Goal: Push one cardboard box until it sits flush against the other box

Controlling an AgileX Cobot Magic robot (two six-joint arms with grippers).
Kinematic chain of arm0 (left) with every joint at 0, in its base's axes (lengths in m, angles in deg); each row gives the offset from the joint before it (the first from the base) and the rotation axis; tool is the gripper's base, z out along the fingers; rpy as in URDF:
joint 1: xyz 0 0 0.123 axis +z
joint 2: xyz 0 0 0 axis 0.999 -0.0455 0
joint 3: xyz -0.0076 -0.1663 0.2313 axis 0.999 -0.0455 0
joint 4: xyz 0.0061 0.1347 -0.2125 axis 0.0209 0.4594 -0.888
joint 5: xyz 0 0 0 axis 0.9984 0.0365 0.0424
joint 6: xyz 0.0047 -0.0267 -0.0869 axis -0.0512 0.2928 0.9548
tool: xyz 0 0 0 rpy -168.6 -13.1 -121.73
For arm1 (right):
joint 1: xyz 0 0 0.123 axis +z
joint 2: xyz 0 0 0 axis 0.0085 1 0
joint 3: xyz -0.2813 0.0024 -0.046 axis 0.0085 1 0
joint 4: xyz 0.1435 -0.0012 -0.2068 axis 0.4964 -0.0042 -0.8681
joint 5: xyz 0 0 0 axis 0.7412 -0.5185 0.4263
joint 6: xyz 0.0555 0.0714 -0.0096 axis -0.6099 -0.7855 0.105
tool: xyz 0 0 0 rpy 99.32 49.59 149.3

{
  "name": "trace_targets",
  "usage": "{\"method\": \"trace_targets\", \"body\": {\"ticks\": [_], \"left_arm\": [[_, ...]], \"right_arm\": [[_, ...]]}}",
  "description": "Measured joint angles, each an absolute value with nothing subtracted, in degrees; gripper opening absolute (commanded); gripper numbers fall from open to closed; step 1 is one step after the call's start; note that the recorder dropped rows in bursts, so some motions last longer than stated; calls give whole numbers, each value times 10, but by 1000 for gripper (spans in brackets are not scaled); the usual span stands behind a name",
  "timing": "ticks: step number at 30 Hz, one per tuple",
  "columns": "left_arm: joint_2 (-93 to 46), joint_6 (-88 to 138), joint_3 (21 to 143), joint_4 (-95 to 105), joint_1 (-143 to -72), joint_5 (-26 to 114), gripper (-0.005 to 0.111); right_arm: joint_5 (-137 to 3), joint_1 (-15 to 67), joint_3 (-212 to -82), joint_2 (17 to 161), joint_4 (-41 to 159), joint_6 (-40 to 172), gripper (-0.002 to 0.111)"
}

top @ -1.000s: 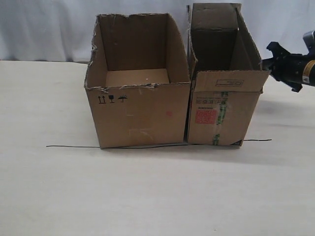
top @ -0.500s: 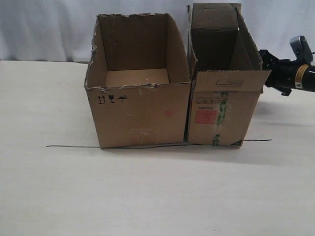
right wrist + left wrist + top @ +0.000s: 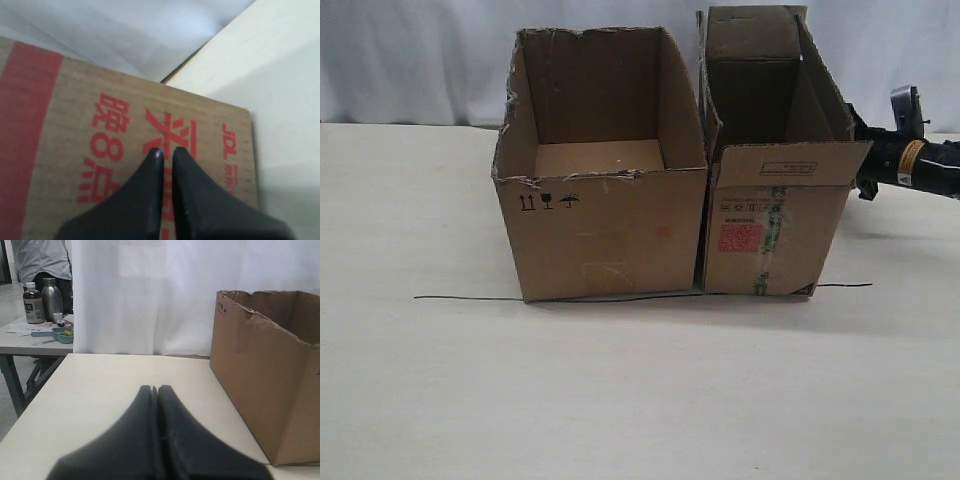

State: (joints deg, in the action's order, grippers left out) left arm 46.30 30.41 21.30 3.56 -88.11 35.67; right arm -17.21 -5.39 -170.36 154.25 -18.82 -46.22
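Brown cardboard box [image 3: 775, 215] stands close at three o'clock of the other box [image 3: 605, 235]. The right pincer [image 3: 166, 152], narrowed to a slit, is at its red-lettered side. The left pincer [image 3: 156, 388] is pressed together.

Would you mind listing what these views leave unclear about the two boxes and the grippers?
- Right gripper: its tips hide behind the cardboard box in the exterior view; the right wrist view cannot confirm contact.
- Seam with the other box: its rear is hidden by the cartons, exterior view.
- Red label: print too small, exterior view.
- Left gripper: outside the exterior view's frame.
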Motion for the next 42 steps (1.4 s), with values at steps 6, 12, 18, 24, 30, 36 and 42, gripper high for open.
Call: {"method": "trace_targets", "body": {"ticks": [6,12,18,24,30,36,42], "left_arm": [[463,304,213,36,-881,357,0],[463,304,213,36,-881,357,0],[463,304,213,36,-881,357,0],[463,304,213,36,-881,357,0],[463,304,213,36,-881,357,0],[463,304,213,36,-881,357,0],[463,304,213,36,-881,357,0]], "right_arm": [[-167,-54,-1705,1544,-193,-467,5],[-161,-47,-1705,1544,-193,-470,5],[-165,-29,-1705,1544,-193,-470,5],[-164,-38,-1705,1544,-188,-471,5],[-163,-72,-1705,1515,-300,-521,5],[-155,-106,-1641,1453,-347,-531,5],[-124,-155,-1528,1395,-358,-525,5]]}}
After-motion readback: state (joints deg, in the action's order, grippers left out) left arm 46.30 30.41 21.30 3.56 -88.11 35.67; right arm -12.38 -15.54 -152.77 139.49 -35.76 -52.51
